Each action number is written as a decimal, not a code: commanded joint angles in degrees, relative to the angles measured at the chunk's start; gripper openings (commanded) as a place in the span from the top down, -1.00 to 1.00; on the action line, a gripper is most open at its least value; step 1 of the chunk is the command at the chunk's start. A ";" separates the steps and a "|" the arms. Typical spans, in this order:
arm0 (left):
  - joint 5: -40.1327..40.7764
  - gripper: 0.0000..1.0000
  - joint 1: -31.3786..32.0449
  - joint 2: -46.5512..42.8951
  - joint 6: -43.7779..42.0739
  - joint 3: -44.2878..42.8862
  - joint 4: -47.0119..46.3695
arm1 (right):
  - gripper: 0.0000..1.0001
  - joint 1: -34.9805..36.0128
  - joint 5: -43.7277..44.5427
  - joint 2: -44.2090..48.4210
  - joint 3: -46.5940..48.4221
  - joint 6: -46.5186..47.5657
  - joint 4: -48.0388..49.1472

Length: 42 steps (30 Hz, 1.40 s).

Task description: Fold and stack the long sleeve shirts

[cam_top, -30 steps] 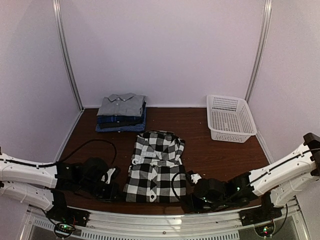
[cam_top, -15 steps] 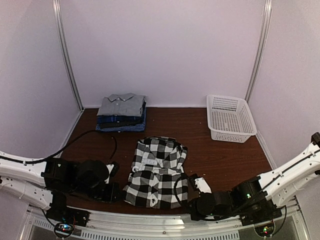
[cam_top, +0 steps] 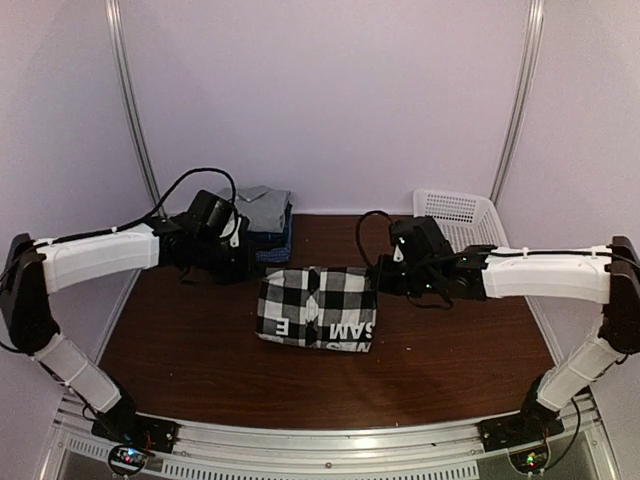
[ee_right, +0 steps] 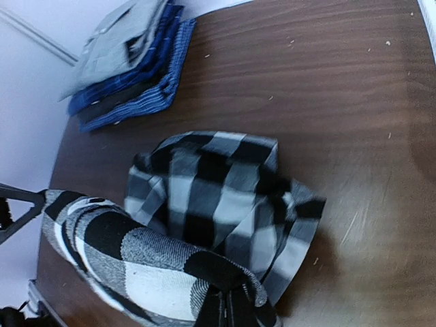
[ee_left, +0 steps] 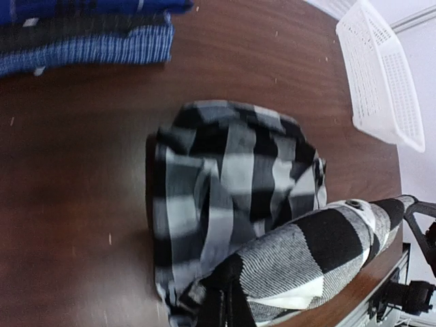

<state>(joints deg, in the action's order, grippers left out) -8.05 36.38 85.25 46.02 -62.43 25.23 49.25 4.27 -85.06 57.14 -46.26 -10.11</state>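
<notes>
Left gripper point(cam_top: 252, 268) and right gripper point(cam_top: 378, 281) pinch checked shirt point(cam_top: 318, 305), lettering point(cam_top: 345, 331) perhaps reading "SAM".

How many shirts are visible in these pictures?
5. One black-and-white checked shirt mid-table, held by the left gripper and right gripper; four stacked at the far left: grey on top, then blue, dark and blue-striped. More layers may be hidden.

The checked shirt point(cam_top: 317, 322) fills the middle of the table point(cam_top: 200, 385). The left arm point(cam_top: 100, 255) and right arm point(cam_top: 545, 272) reach in from either side at its far edge, barring the width there. Behind them the stack of folded shirts point(cam_top: 262, 212) blocks the back left and the white basket point(cam_top: 455, 212) the back right. Bare wood lies between those two and along the near strip.
</notes>
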 commanded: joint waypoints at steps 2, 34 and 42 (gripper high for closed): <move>-12.91 1.00 -8.55 25.68 -11.20 -14.55 -9.86 | 1.00 -11.61 -11.68 -21.41 13.12 11.47 3.95; -7.38 0.92 -10.17 13.80 -10.51 2.80 -11.65 | 1.00 -7.85 -8.52 -17.38 8.10 11.51 0.50; -3.78 0.07 -12.42 17.00 -13.11 -7.22 -6.55 | 0.17 -9.99 -6.56 -20.41 18.73 14.86 -6.92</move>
<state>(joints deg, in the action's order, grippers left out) -14.74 24.64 104.12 35.38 -65.52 16.49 39.35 -5.43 -107.66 71.29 -33.89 -12.62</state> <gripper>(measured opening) 0.449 0.303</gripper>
